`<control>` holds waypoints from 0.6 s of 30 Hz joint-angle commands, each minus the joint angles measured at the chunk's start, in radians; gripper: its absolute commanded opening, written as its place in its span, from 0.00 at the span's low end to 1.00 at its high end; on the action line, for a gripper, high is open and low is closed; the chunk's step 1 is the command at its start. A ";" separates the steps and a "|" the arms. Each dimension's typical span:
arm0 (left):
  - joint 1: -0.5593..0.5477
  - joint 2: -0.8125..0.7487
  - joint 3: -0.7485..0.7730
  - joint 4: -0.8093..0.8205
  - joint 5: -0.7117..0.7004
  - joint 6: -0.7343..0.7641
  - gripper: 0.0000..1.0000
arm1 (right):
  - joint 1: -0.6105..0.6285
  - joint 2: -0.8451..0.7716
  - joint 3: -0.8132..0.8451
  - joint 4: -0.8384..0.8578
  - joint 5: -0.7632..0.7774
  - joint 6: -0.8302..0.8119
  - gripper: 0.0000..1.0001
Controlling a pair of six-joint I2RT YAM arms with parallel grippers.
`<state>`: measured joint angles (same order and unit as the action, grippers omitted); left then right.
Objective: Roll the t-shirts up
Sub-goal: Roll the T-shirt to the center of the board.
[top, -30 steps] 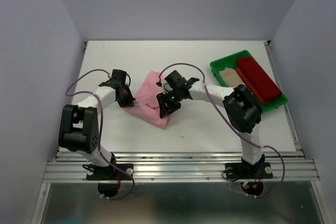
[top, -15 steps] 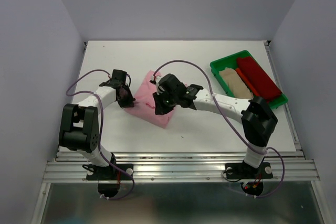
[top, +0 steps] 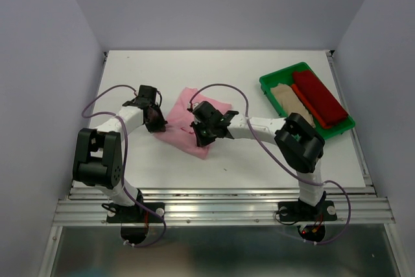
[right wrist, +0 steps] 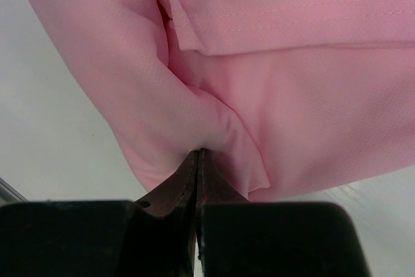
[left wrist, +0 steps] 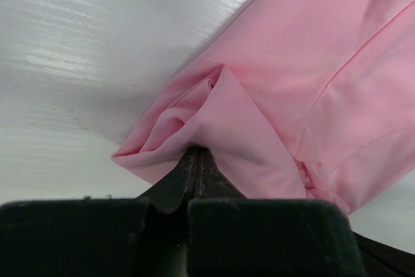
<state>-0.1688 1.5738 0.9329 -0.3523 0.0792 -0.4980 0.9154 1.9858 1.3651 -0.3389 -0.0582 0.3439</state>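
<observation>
Along the near edge of the white table [top: 259, 160], my two arms rise from their bases and reach toward the middle. Mid-table lies the light pink t-shirt [top: 183, 121], crumpled and partly folded. My left gripper [top: 155, 120] sits at its left edge, fingers pinched tight on a fold of pink cloth. My right gripper [top: 201, 135] is at the shirt's near right corner, fingers likewise clamped together on a pinch of the fabric. Farther back on the right, a green tray [top: 279, 77] holds a beige t-shirt [top: 285, 95] and a dark red t-shirt [top: 321, 98] side by side, well apart from both grippers.
</observation>
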 commanded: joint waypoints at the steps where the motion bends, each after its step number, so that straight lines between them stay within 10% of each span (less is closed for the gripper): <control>1: -0.005 -0.015 0.047 -0.019 -0.012 0.024 0.00 | 0.006 -0.034 -0.005 -0.005 0.049 -0.005 0.01; 18: -0.001 -0.064 0.099 -0.066 -0.025 0.022 0.00 | 0.027 0.086 0.291 0.054 -0.117 0.086 0.01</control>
<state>-0.1688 1.5555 0.9825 -0.3916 0.0738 -0.4900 0.9314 1.9923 1.6104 -0.3172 -0.1474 0.3908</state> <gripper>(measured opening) 0.025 0.017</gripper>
